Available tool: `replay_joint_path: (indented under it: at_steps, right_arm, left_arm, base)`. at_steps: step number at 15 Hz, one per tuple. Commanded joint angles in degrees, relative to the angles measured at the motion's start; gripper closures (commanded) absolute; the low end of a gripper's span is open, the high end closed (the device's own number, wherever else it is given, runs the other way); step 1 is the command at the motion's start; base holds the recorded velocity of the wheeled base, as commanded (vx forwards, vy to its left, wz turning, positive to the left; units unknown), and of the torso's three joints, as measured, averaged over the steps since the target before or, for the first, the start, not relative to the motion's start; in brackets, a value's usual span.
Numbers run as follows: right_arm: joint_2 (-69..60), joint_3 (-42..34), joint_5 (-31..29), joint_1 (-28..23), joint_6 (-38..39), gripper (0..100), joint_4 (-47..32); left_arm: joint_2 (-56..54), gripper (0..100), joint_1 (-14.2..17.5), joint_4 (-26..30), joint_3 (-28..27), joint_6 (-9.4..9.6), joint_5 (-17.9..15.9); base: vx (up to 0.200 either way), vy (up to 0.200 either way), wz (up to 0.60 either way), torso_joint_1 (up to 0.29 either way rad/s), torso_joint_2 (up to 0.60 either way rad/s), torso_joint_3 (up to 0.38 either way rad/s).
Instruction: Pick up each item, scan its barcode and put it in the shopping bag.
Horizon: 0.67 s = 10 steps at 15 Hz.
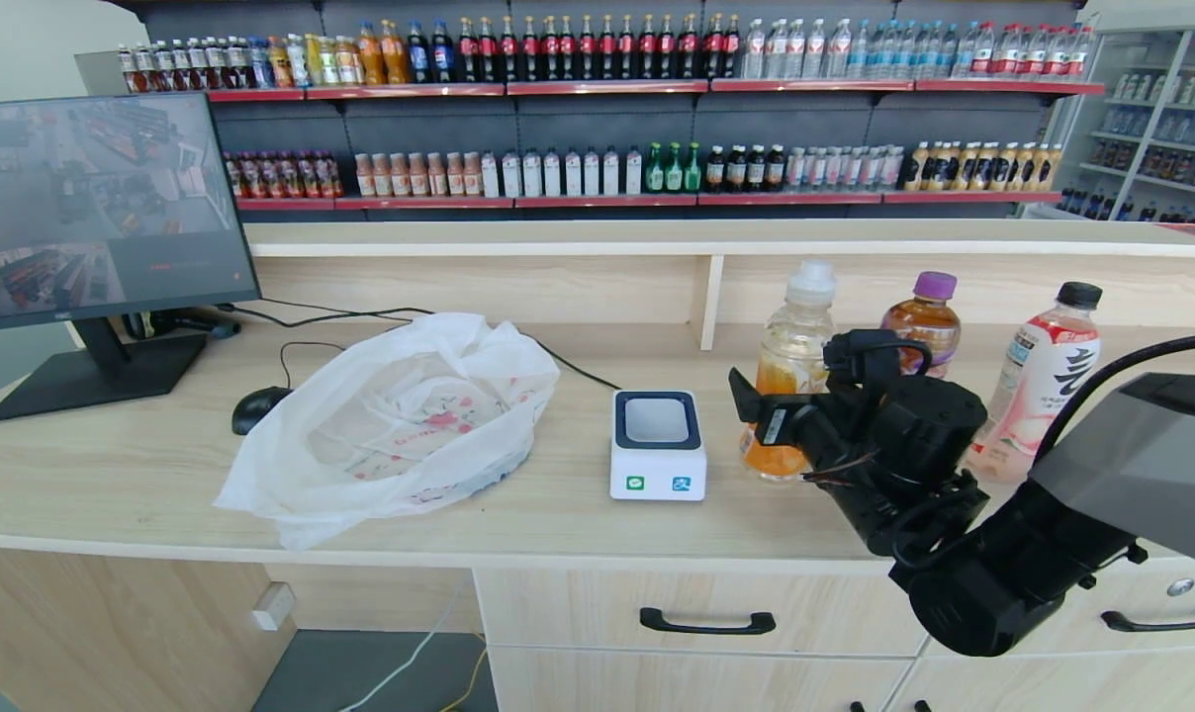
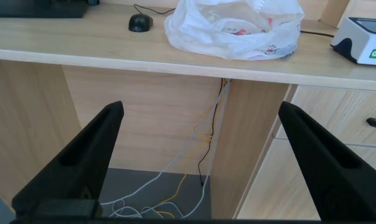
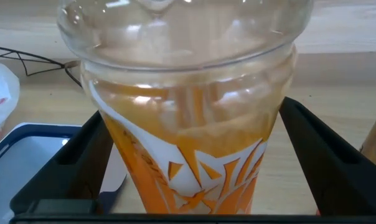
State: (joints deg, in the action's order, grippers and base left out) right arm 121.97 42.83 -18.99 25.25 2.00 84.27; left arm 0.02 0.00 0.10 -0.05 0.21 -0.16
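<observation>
An orange juice bottle [image 1: 793, 376] with a white cap stands on the wooden counter [image 1: 123, 465], right of the white barcode scanner [image 1: 657, 445]. My right gripper [image 1: 785, 368] is open around the bottle's lower body; in the right wrist view the bottle [image 3: 188, 124] stands between the two fingers [image 3: 82, 155]. A white plastic shopping bag [image 1: 400, 425] lies open on the counter left of the scanner. My left gripper [image 2: 200, 109] hangs open with nothing in it, below the counter's front edge, facing the bag [image 2: 235, 28] and scanner [image 2: 362, 40].
A purple-capped amber bottle [image 1: 924, 321] and a pink black-capped bottle [image 1: 1043, 381] stand behind and right of the orange one. A monitor [image 1: 93, 208] and mouse [image 1: 259, 407] sit at the counter's left. Drawers with black handles [image 1: 706, 623] are below. Stocked shelves line the back.
</observation>
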Motion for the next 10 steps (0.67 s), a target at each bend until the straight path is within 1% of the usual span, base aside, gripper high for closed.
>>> replay_joint_path:
  at_steps: [1, 9, 10]
  right_arm:
    - [0.2, 0.15, 0.01, -0.02, 0.02, 0, 0.01]
    - [0.9, 1.21, 0.01, -0.02, -0.86, 0, 0.01]
    - [1.08, 1.12, 0.01, -0.02, -1.21, 100, 0.01]
  left_arm:
    - [-0.02, 0, 0.0, -0.01, -0.04, 0.06, -0.02]
    - [-0.02, 0, 0.0, -0.01, 0.05, -0.03, 0.07]
    - [-0.02, 0, 0.0, -0.01, -0.04, -0.03, -0.02]
  base:
    - [0.0, 0.0, 0.0, 0.0, 0.0, 0.0]
    - [0.0, 0.0, 0.0, 0.0, 0.0, 0.0]
    - [0.0, 0.0, 0.0, 0.0, 0.0, 0.0]
